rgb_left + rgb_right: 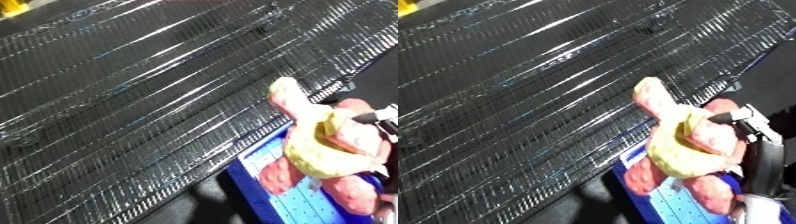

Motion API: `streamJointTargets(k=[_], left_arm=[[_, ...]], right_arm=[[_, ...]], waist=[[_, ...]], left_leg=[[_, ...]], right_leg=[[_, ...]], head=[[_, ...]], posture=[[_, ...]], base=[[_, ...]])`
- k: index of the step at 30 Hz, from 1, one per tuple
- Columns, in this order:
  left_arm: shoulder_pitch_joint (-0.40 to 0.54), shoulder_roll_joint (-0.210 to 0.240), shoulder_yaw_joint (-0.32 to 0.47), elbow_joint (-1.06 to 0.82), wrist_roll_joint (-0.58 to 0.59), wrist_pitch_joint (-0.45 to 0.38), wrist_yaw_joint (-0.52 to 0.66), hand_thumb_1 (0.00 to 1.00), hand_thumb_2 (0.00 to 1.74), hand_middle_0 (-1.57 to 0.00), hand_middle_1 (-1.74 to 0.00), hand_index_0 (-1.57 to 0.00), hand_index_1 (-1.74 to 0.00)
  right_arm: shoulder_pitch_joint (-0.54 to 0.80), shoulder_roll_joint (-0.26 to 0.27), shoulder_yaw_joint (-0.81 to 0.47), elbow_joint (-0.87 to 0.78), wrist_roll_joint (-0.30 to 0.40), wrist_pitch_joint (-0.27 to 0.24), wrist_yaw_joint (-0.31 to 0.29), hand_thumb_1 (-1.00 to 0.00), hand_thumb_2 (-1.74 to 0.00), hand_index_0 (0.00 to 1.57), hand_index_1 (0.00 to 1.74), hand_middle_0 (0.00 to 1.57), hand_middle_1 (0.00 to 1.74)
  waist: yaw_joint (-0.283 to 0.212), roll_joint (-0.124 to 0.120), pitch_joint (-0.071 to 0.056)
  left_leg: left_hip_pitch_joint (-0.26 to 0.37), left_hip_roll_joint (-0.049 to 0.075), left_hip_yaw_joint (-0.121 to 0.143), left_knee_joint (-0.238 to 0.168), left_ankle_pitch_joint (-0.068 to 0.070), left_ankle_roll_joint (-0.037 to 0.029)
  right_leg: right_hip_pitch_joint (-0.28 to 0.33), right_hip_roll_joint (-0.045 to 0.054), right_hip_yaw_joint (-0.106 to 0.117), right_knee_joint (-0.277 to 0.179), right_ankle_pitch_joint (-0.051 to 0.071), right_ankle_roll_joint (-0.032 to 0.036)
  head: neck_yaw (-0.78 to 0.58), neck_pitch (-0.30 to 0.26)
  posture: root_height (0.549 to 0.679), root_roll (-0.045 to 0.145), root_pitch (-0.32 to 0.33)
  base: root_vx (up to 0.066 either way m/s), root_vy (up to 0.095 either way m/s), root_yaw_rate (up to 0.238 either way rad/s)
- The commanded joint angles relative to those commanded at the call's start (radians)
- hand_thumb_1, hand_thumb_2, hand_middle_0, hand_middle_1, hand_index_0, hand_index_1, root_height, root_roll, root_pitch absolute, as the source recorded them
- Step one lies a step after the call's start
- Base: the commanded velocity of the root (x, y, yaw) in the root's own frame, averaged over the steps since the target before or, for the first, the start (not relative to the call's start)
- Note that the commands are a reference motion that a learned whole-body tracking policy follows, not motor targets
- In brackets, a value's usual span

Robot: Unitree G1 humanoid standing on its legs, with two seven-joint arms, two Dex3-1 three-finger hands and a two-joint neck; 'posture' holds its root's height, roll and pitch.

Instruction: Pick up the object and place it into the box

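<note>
One pink and yellow plush toy (320, 135) hangs above the corner of one blue bin (266, 200), beside the dark mesh counter (133, 100). It looks soft, light and floppy, best taken round its middle. The right robot hand (749, 127) is clamped there; no left robot hand shows.

No lettering, brand, number or sign can be read anywhere in either view. A pale gridded panel (298, 197) on the blue bin (253, 192) carries marks too blurred to make out.
</note>
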Motion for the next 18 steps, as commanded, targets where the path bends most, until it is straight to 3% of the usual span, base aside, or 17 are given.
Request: streamJointTargets(k=[9,13,18], left_arm=[[-0.008,0.005,-0.033,0.039,-0.042,-0.023,0.005,1.00,1.74,-1.57,-1.74,-1.57,-1.74],[-0.012,0.017,-0.046,0.055,-0.052,-0.032,-0.002,1.00,1.74,-1.57,-1.74,-1.57,-1.74],[-0.022,0.033,-0.055,0.075,-0.054,-0.042,-0.012,1.00,1.74,-1.57,-1.74,-1.57,-1.74]], right_arm=[[-0.005,0.024,-0.093,0.180,0.195,-0.092,-0.059,-1.00,-1.74,1.57,1.74,1.57,1.74],[-0.029,0.018,-0.120,0.317,0.293,-0.121,-0.078,-0.80,-1.39,1.26,1.39,1.26,1.39],[-0.050,-0.021,-0.149,0.484,0.335,-0.115,-0.090,-0.55,-0.96,0.86,0.96,0.86,0.96]], waist=[[-0.041,0.007,0.000],[-0.043,0.009,0.000],[-0.039,0.010,0.000]], left_leg=[[0.013,0.001,0.021,0.001,-0.006,-0.0011],[0.010,-0.001,0.023,0.004,-0.005,-0.0030],[0.007,-0.001,0.021,0.004,-0.004,-0.0047]], right_leg=[[0.006,-0.0025,0.007,-0.011,0.023,0.0013],[0.009,-0.0053,0.005,-0.017,0.031,0.0019],[0.011,-0.0075,0.002,-0.024,0.040,0.0029]], head=[[0.199,-0.004],[0.239,0.014],[0.268,0.022]], posture=[[0.657,0.057,-0.012],[0.657,0.058,-0.014],[0.658,0.058,-0.015]], base=[[-0.009,0.026,-0.044],[-0.026,0.008,0.020],[-0.026,-0.001,0.020]])
